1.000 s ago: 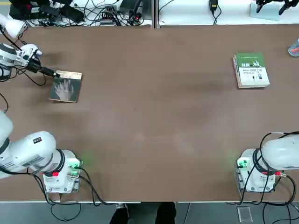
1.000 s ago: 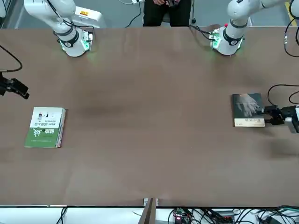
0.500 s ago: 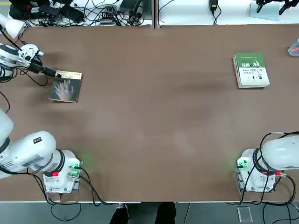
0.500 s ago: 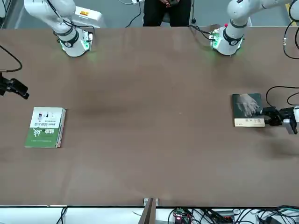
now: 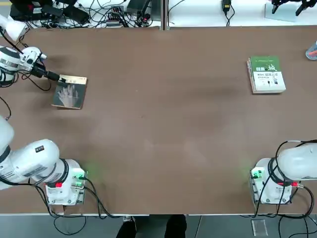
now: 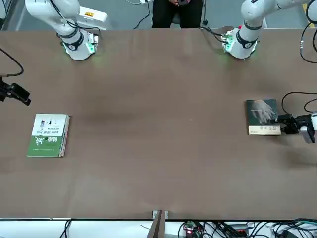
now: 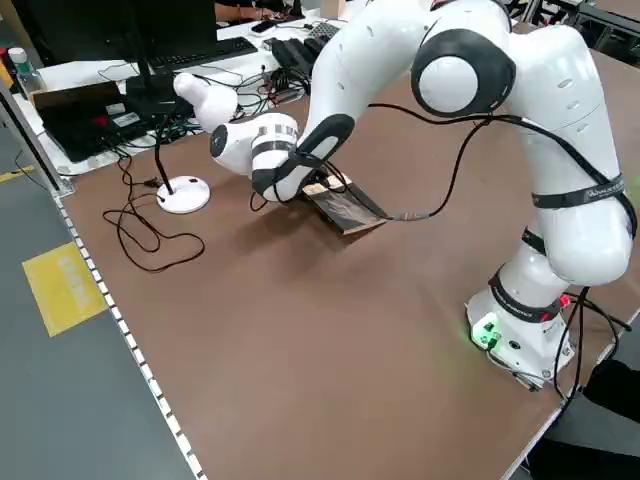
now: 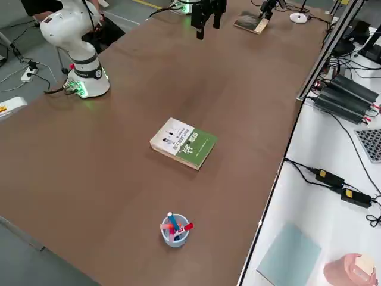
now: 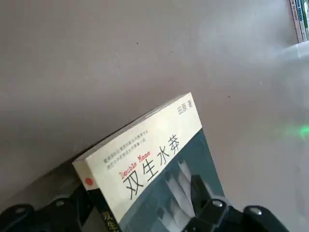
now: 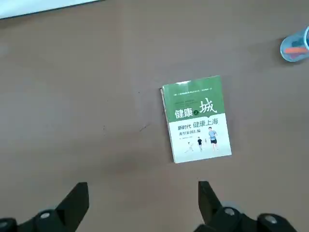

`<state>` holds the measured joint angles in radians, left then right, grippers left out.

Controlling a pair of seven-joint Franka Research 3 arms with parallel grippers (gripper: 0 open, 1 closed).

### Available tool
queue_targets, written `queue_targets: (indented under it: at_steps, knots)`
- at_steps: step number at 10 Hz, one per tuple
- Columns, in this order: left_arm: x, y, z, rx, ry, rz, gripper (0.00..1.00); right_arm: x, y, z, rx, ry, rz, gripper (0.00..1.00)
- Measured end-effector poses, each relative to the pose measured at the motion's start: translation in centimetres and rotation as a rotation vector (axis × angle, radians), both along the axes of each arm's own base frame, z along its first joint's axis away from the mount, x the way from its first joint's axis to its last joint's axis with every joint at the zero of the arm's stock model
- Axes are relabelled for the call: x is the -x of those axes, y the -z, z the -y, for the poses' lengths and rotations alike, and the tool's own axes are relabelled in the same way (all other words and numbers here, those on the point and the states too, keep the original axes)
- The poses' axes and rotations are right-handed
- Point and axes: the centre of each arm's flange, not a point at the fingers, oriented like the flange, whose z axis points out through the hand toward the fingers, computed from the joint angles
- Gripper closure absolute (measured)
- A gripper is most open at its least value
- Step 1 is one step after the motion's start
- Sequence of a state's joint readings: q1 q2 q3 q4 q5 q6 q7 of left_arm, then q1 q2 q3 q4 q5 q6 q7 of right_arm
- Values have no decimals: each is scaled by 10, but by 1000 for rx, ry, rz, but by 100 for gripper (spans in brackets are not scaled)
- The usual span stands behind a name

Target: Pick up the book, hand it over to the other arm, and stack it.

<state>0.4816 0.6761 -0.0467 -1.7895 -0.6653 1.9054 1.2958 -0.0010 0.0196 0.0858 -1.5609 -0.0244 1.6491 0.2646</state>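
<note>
Left wrist view: the book [image 9: 149, 164] lies at the table's far left; your left gripper [image 9: 139, 188] stands over it, fingers well apart, one across the cover, one past the spine, seemingly without a grip; contact is hard to judge. Expect a light, slightly flexible paperback with a slippery cover; pinch its thickness near the spine. Your right gripper [image 10: 144, 186], parked beyond the green-and-white book [image 10: 198, 121], gapes, holding nothing.

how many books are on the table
2: the hand-cover book at the left gripper, and the green-and-white book on the table's right side; the latter may be more than one stacked.
</note>
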Motion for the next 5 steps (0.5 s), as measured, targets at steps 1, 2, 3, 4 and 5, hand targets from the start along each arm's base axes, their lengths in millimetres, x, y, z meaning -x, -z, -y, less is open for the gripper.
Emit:
queue_targets:
  at_steps: [1, 2, 3, 4, 5]
  knots:
    - [0, 0, 0, 1, 1, 0, 19, 0, 0, 0, 0, 0, 0, 0]
    - [0, 0, 0, 1, 1, 0, 19, 0, 0, 0, 0, -1, 0, 0]
    - [0, 0, 1, 1, 1, 0, 19, 0, 0, 0, 0, -1, 0, 0]
    - [0, 1, 1, 2, 2, 0, 19, 0, 0, 0, 0, -2, -1, 0]
    - [0, 1, 2, 3, 2, -1, 20, 0, 0, 0, 0, -2, -2, 0]
